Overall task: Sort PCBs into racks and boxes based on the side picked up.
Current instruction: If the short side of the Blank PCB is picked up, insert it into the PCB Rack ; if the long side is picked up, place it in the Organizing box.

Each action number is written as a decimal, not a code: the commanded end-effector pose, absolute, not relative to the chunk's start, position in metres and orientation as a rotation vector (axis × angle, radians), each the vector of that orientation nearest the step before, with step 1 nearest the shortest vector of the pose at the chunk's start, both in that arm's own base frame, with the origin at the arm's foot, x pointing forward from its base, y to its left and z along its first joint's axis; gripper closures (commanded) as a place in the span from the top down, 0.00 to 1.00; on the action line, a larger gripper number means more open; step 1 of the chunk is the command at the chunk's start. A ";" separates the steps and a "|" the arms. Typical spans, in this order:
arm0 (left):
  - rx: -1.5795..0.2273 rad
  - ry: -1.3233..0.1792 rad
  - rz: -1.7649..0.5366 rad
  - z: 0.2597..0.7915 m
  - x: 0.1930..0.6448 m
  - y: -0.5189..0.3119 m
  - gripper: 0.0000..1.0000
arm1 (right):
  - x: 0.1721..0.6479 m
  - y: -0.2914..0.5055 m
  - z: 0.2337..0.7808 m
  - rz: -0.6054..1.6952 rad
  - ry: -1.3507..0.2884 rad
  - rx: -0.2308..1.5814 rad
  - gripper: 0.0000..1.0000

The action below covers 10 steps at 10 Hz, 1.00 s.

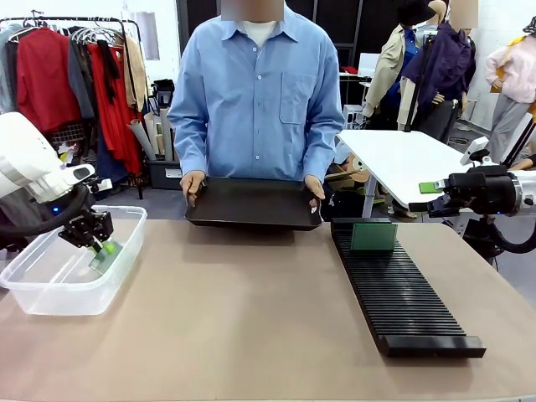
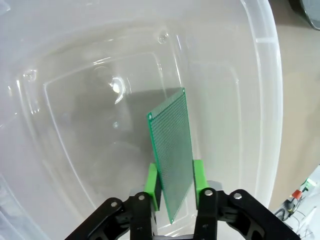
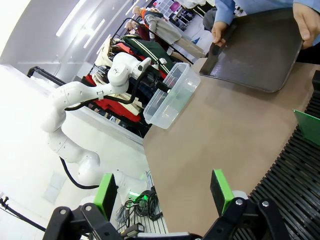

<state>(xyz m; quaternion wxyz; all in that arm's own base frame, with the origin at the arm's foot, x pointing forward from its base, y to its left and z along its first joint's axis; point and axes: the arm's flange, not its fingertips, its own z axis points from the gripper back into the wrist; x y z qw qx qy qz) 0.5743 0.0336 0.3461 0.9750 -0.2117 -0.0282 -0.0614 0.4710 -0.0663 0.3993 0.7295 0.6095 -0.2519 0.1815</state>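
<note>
My left gripper (image 1: 102, 245) reaches down into the clear box (image 1: 50, 301) at the table's left. In the left wrist view a green PCB (image 2: 172, 150) stands slanted between the green pads (image 2: 151, 185) over the box floor (image 2: 90, 130). The jaws are parted wider than the thin board, so it sits loose between them. The PCB (image 1: 107, 256) shows just under that gripper. My right gripper (image 1: 424, 197) hangs open and holds nothing, above and to the right of the black rack (image 1: 402, 289). One PCB (image 1: 373, 237) stands upright in a slot at the rack's far end.
A person at the far side holds a shallow black tray (image 1: 251, 203) by both ends at the table's edge. The right wrist view shows my open gripper (image 3: 164, 192), the rack (image 3: 300, 165), the tray (image 3: 255, 47) and the box (image 3: 172, 97).
</note>
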 end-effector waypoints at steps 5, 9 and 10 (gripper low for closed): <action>-0.302 -0.057 -0.064 0.368 0.563 0.036 1.00 | 0.471 -0.067 0.402 0.404 -0.559 1.340 1.00; -0.204 -0.080 -0.021 0.390 0.551 0.032 1.00 | 0.471 -0.067 0.402 0.404 -0.559 1.340 1.00; -0.195 -0.093 -0.024 0.392 0.551 0.031 1.00 | 0.471 -0.067 0.402 0.404 -0.559 1.340 1.00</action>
